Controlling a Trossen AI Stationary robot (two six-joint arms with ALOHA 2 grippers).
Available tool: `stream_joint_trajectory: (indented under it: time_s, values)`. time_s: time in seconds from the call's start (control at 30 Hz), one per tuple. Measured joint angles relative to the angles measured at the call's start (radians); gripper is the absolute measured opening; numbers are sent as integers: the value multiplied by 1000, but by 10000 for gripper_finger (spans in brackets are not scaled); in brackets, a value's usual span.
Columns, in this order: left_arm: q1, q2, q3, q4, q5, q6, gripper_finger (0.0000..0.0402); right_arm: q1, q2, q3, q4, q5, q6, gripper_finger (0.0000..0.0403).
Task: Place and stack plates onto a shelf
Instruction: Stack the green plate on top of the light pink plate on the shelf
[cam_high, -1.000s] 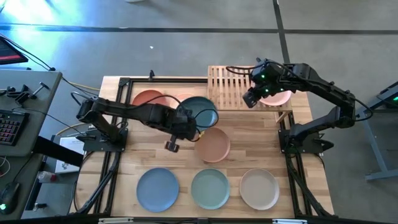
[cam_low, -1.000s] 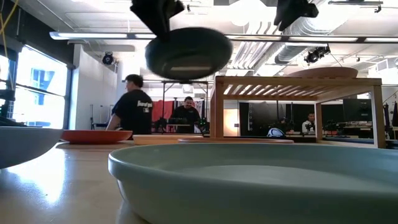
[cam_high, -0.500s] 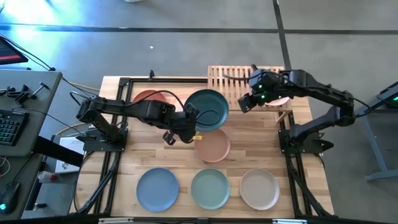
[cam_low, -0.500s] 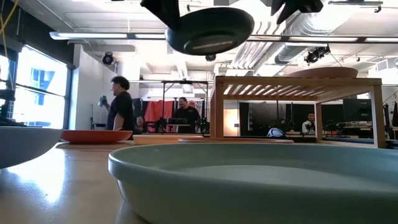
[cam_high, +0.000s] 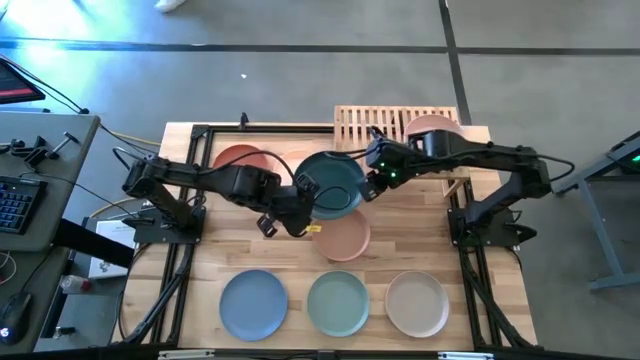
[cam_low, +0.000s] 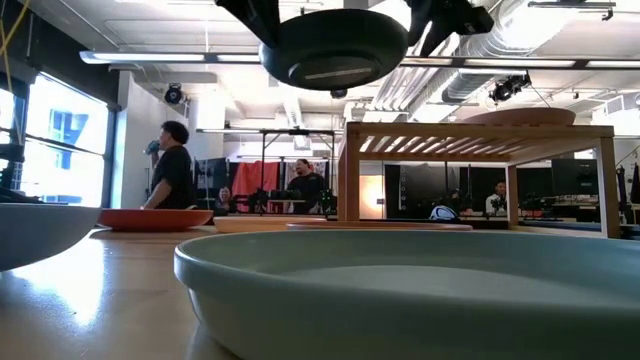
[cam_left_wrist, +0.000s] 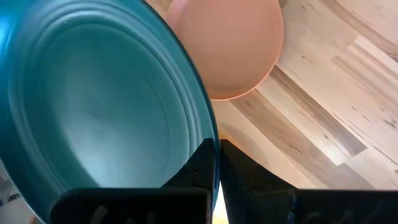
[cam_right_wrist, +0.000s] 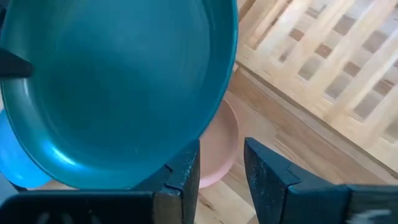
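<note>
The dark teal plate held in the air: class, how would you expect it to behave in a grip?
The dark teal plate probably stays stiff: pinched only at its rim by the left gripper, it shows no sag. Its smooth matte rim might slip or pivot between the fingers.

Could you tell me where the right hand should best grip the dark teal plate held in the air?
Probably the shallow rim of the round matte dark teal plate on the shelf side, opposite the left hand already pinching it; the right hand faces that edge, open.
</note>
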Motion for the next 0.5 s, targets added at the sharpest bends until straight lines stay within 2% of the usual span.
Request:
stream_joint_trajectory:
  time_s: [0.3, 0.5]
  values:
    - [-27, 6, 0, -5, -31, -15, 1, 0, 8, 0, 77, 10, 44, 106]
    - [-37, 6, 0, 29, -112, -15, 1, 0, 44, 0, 56, 12, 52, 106]
